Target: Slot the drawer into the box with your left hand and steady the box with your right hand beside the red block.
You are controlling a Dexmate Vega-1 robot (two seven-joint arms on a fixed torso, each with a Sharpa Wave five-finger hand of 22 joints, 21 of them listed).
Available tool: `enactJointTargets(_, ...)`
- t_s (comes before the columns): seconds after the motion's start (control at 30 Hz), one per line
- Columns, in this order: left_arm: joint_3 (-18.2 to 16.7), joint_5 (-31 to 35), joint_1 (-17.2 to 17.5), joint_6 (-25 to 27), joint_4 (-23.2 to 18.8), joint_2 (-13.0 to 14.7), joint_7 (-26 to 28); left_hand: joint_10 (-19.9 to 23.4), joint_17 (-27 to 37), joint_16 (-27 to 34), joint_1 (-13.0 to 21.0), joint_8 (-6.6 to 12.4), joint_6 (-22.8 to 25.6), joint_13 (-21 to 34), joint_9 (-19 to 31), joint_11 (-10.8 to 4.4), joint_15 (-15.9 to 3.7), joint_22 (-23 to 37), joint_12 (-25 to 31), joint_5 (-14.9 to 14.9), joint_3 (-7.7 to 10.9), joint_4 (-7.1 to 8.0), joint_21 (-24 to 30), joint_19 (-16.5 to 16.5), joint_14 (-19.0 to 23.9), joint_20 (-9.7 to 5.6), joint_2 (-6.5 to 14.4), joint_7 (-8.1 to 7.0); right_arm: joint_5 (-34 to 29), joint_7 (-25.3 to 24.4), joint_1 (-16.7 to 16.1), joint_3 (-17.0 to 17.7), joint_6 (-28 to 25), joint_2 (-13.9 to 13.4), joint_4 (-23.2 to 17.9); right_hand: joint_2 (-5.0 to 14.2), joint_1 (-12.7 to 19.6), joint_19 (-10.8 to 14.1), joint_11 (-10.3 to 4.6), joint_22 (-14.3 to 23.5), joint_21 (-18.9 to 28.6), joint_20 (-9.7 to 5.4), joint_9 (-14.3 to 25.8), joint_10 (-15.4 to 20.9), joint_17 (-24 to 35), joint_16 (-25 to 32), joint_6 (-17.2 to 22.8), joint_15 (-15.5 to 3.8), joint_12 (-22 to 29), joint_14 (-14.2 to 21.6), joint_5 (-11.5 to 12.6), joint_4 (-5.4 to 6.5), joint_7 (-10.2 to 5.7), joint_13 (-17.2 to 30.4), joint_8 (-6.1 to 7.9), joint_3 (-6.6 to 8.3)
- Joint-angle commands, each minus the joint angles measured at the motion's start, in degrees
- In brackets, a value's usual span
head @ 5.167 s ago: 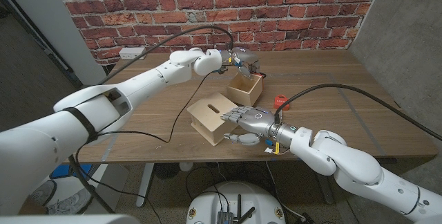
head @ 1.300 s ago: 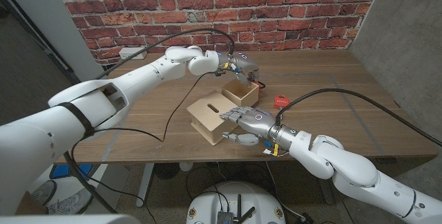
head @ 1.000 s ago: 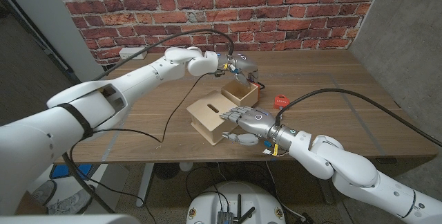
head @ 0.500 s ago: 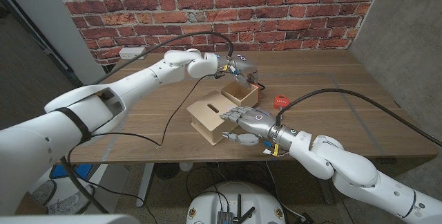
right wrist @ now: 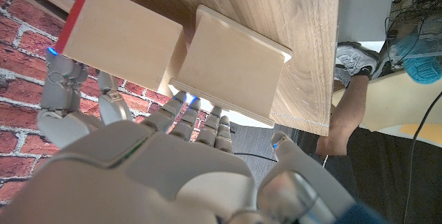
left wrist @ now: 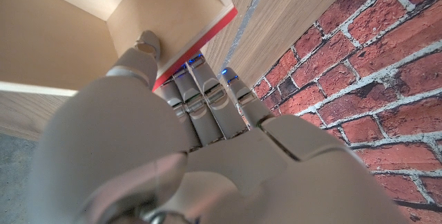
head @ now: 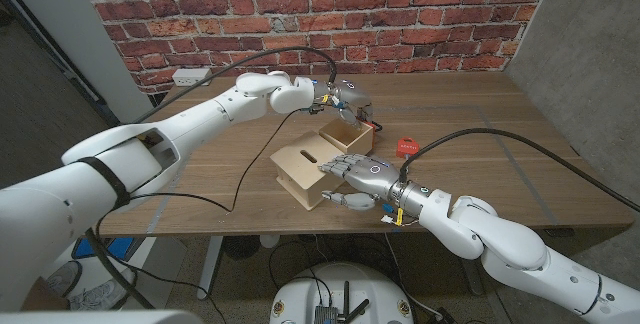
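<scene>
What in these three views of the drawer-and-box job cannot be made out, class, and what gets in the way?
- The red block: too small in the head view to read its lettering.
- Where the right hand meets the box: hidden under its own fingers.
- How far the drawer has entered the box: its near end is hidden behind the box.
- The left hand: blurred, its own back covers its grip.

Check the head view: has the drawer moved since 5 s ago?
Yes. The drawer, held by the left hand, has shifted toward the box and away from the red block; it now sits close against the box's far end.
</scene>
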Motion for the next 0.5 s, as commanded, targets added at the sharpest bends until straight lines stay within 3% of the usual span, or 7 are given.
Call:
enactJointTargets(0.03,-0.2,0.1,-0.1,-0.5,0.5,0.0,0.1,0.9,0.3,0.2,1.3,0.22,0.2,0.3,0.2,-0.96,-2.45,0.1,0.3,0.4,1.11,0.40,-0.1,-0.4,0.0,-9.02,1.7,0.15,-0.8,0.3,0.7,-0.6,0.2,0.3,0.3,6.18,-0.4,0.6,0.21,0.2,0.3,-7.99,0.2,0.3,0.1,-0.1,0.0,-5.43,0.2,0.0,0.3,-0.02,0.06,0.2,0.14,0.26)
enactJointTargets(0.5,-0.7,0.0,0.6,-1.5,-0.7,1.3,-0.4,1.0,0.3,0.2,1.1,0.25,0.3,0.3,0.2,-0.97,-2.46,0.1,0.4,0.4,1.29,0.34,-0.1,-0.4,-0.1,-9.02,1.7,0.02,-1.0,0.5,0.9,-0.8,-0.1,0.6,0.4,6.21,-0.4,0.6,0.24,0.2,0.2,-8.07,0.2,0.3,0.2,-0.2,0.0,-5.42,0.2,0.0,0.3,-0.04,0.03,0.2,0.12,0.35)
